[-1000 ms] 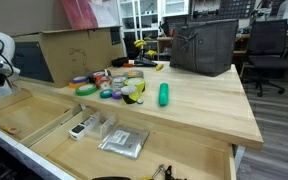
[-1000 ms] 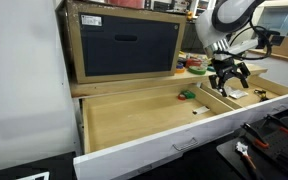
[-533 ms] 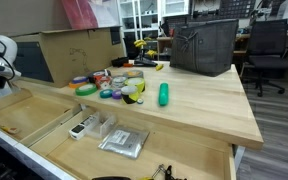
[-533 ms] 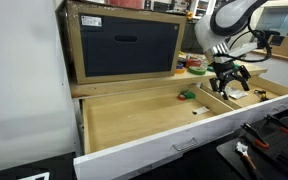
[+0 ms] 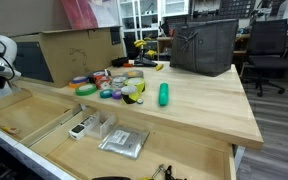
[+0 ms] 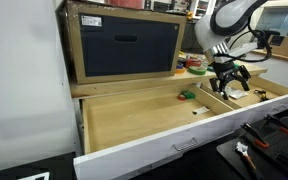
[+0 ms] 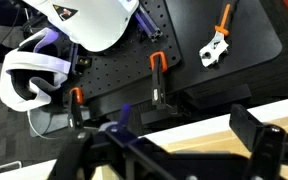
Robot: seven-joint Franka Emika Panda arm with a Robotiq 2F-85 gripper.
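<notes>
Nothing has moved: the end effector (image 6: 230,88) hangs spread wide, empty, over the drawer (image 6: 134,120).

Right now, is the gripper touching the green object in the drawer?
Apart: an exterior view shows a wooden drawer wall between the gripper and the green object.

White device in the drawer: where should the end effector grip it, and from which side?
Probably across its long edges, mid-length, from straight above: the white device lies flat on the drawer floor, and the end effector is open above the drawer.
</notes>
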